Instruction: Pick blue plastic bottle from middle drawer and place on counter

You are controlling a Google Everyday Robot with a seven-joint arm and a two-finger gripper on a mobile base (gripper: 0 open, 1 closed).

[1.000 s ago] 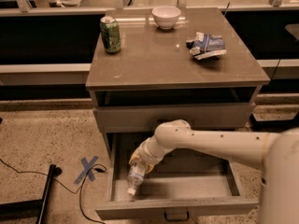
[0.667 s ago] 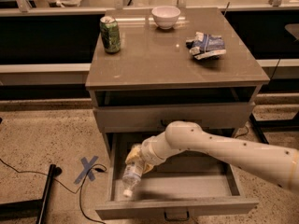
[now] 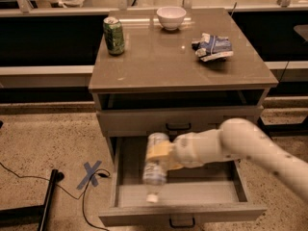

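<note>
The blue plastic bottle (image 3: 155, 167), clear with a white cap pointing down, is held in my gripper (image 3: 161, 154) above the left half of the open middle drawer (image 3: 183, 213). The gripper is shut on the bottle's upper body, and the bottle hangs clear of the drawer floor. My white arm (image 3: 240, 146) reaches in from the right. The counter (image 3: 178, 57) is the glossy grey-brown top of the cabinet, above and behind the gripper.
On the counter stand a green soda can (image 3: 114, 35) at the back left, a white bowl (image 3: 171, 18) at the back, and a crumpled blue-white bag (image 3: 212, 47) at the right. A closed drawer front (image 3: 178, 121) sits above the open one. Cables and blue tape (image 3: 91, 173) lie on the floor at left.
The bottle has been lifted off the drawer floor and now hangs higher in the gripper. The arm has risen and swung toward the right.
</note>
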